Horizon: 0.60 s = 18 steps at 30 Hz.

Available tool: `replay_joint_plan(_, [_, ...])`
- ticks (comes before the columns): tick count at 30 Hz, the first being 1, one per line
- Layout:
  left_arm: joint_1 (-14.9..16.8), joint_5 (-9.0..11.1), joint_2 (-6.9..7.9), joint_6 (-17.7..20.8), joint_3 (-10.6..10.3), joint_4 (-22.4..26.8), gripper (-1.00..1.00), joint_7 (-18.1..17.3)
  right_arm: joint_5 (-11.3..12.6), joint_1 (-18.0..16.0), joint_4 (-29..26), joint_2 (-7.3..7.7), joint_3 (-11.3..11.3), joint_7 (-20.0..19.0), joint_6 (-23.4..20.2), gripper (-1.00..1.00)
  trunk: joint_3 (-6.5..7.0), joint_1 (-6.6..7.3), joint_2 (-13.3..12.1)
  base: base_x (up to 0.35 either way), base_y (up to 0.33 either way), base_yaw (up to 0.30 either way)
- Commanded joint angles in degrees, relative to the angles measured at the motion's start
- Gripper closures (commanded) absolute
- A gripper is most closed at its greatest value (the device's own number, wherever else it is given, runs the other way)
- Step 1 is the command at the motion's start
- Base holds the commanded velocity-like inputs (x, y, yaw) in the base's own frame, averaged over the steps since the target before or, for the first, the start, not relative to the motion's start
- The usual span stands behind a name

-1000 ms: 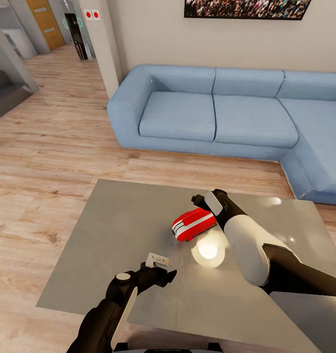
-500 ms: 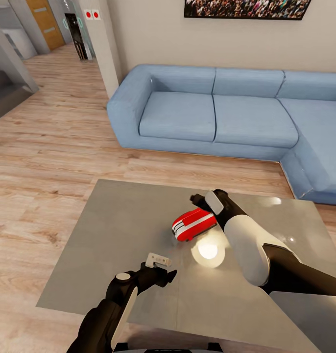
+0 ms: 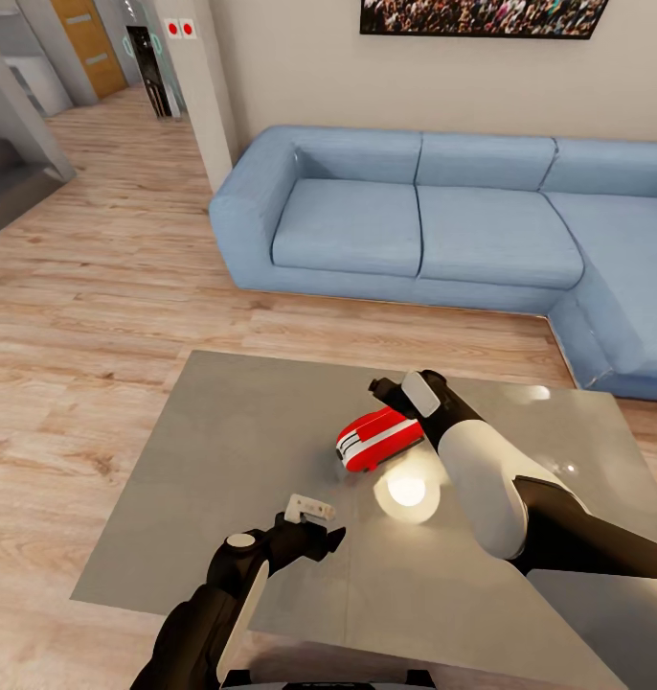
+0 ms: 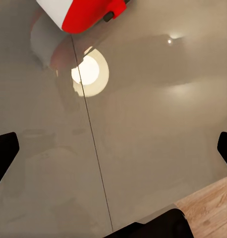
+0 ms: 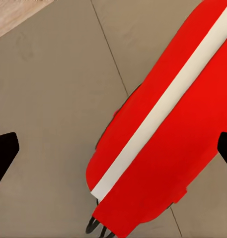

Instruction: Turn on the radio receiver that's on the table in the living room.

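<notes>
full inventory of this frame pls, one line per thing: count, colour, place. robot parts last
radio receiver: 1, red with white stripes, lying on the table right of centre
table: 1, glossy grey, low, in front of the robot
lamp reflection: 1, bright white glow, on the tabletop just near of the radio
sofa: 1, blue, L-shaped, beyond the table against the wall
wall picture: 1, crowd photo, dark frame, above the sofa
floor: light wood planks, around the table
door: 1, orange-brown, far left hallway
left end effector: 1, black with white tip, over the near part of the table, open, apart from the radio
right end effector: 1, black, at the far end of the radio, fingers spread either side
</notes>
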State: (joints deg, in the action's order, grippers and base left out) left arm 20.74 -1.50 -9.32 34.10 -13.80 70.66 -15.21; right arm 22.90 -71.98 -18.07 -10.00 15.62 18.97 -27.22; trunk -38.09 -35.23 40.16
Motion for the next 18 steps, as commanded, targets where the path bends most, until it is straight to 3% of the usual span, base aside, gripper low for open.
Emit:
replay_joint_plan(1, [0.0,0.0,0.0,0.0,0.0,0.0,-1.0,0.0,0.1,0.0,0.0,0.0,0.1,0.0,0.1,-1.0,0.0,0.0,0.0,0.0,0.0,0.0])
replay_joint_plan(18, [0.0,0.0,0.0,0.0,0.0,0.0,-1.0,0.0,-0.1,0.0,0.9,0.0,-0.2,1.6,3.6,-1.0,0.0,0.0,0.0,0.0,0.0,0.0])
